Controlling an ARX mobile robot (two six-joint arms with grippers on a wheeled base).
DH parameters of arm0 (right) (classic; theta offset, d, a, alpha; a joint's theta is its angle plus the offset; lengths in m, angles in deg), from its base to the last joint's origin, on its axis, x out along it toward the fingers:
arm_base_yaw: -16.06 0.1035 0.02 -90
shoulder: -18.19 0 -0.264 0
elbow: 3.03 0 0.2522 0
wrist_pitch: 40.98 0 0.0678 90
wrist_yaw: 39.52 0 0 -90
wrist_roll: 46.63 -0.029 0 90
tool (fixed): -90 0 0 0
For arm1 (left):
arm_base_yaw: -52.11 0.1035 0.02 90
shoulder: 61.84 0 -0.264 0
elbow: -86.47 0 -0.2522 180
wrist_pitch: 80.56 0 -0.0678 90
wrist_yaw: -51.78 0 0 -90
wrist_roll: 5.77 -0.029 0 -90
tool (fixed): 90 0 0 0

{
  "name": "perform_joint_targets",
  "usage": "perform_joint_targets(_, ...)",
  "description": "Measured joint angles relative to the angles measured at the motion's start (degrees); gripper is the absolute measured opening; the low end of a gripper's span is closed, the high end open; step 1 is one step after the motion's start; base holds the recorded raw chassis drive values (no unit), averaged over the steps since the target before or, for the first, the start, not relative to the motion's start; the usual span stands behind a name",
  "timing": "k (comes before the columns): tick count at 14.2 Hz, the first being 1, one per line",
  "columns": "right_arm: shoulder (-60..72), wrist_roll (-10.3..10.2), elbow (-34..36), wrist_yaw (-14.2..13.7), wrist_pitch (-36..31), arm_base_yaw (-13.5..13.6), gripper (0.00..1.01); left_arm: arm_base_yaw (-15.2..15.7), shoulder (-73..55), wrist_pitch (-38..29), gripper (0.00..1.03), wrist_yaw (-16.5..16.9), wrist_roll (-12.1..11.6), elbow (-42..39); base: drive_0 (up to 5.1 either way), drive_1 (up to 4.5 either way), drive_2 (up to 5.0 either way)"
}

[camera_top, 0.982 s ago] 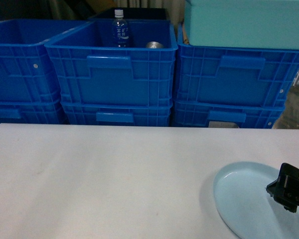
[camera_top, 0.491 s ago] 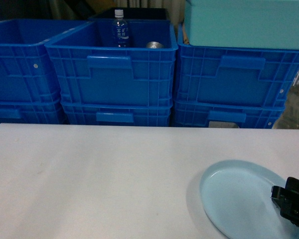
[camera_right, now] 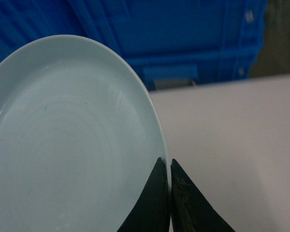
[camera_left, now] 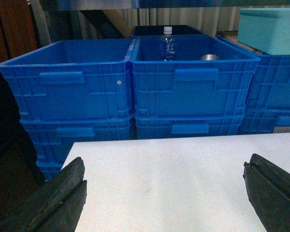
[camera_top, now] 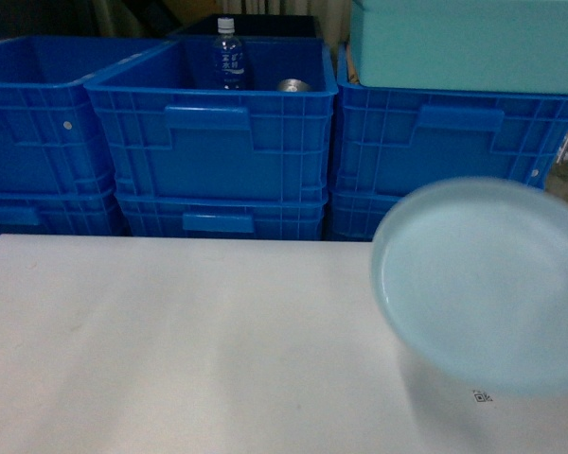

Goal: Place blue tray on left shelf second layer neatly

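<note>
White surface (camera_top: 170, 340) before us, stacked dark-blue crates (camera_top: 213, 142) behind it with a water bottle (camera_top: 229, 55) in one, teal box (camera_top: 469, 43) upper right, our left pincer (camera_left: 164, 193) spread wide and empty, our right pincer (camera_right: 169, 166) pinching the rim of the blue tray (camera_top: 483, 284), raised above the surface at right

Clear plastic water bottle (camera_top: 228, 57) w/ blue label: white characters, too small to read. Small black QR-like mark (camera_top: 481, 395) on white table (camera_top: 170, 340), unreadable.

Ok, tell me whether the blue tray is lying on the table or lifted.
Lifted and tilted. The blue tray hangs above the white table, casting a shadow below it, its rim pinched in the right gripper.
</note>
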Motion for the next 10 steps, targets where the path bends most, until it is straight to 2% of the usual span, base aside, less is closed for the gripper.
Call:
perform_joint_targets(2, -9.2, 3.2, -3.6, -2.4, 1.2, 4.3, 0.02, 0.0, 0.0, 0.0, 0.98, 0.0, 0.0, 0.0, 0.0, 0.0, 0.0)
perform_joint_targets(4, -19.5, 7.3, -3.0, -4.4, 2.8, 8.3, 0.02, 0.0, 0.0, 0.0, 0.98, 0.0, 0.0, 0.0, 0.0, 0.0, 0.0)
perform_joint_targets(5, -21.7, 7.6, -1.7, -4.4, 2.9, 8.0, 0.02, 0.0, 0.0, 0.0, 0.98, 0.0, 0.0, 0.0, 0.0, 0.0, 0.0)
perform_joint_targets(7, -28.4, 8.3, 2.5, -2.3, 4.1, 2.5, 0.02, 0.0, 0.0, 0.0, 0.98, 0.0, 0.0, 0.0, 0.0, 0.0, 0.0)
perform_joint_targets(9, -32.4, 8.9, 5.1, 4.3, 4.3, -7.0, 0.02, 0.0, 0.0, 0.0, 0.98, 0.0, 0.0, 0.0, 0.0, 0.0, 0.0)
perform_joint_targets(10, -32.4, 8.9, 5.5, 6.6, 4.0, -9.1, 0.02, 0.0, 0.0, 0.0, 0.98, 0.0, 0.0, 0.0, 0.0, 0.0, 0.0)
